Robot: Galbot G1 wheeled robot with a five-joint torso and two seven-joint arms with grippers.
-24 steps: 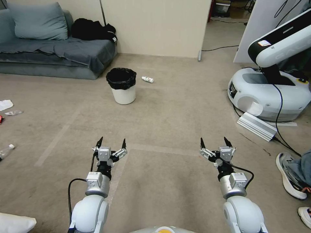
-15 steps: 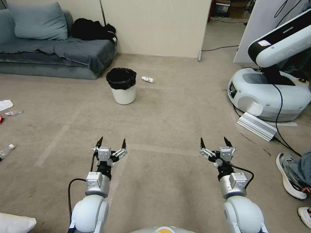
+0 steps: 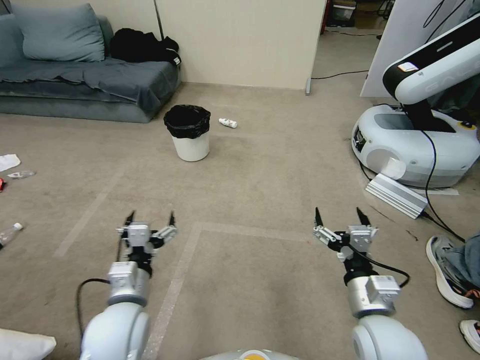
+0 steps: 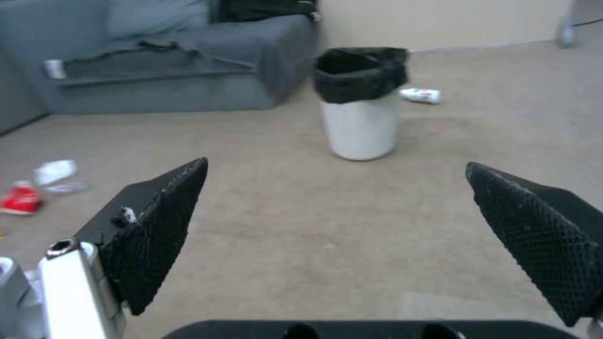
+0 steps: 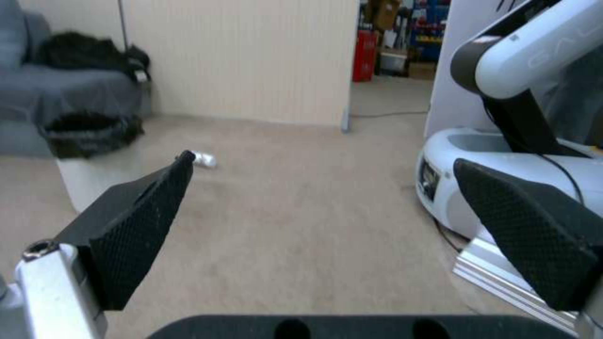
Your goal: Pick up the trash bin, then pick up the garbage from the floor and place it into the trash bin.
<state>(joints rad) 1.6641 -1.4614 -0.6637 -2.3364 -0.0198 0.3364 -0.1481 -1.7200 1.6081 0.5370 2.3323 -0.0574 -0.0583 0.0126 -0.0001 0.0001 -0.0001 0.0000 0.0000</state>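
Observation:
The trash bin (image 3: 190,134), white with a black bag over its rim, stands upright on the floor (image 3: 260,165) ahead, also seen in the left wrist view (image 4: 361,101) and the right wrist view (image 5: 88,141). A small bottle of garbage (image 3: 228,122) lies just beyond the bin (image 4: 422,95) (image 5: 204,159). More garbage lies at far left: white tissue (image 3: 8,161), a clear wrapper (image 3: 21,174), a clear bottle (image 3: 10,233), a red wrapper (image 4: 22,203). My left gripper (image 3: 150,218) and right gripper (image 3: 340,216) hover open and empty, well short of the bin.
A grey sofa (image 3: 85,75) with black clothing stands at back left. Another white robot base (image 3: 415,145) with cables and a metal strip (image 3: 396,195) sits at right. A person's shoes (image 3: 450,272) are at the right edge. A white cushion (image 3: 22,345) lies at lower left.
Both arms have spread apart: the left gripper shifted left, the right gripper shifted right. Both stay open. The bin and litter have not moved.

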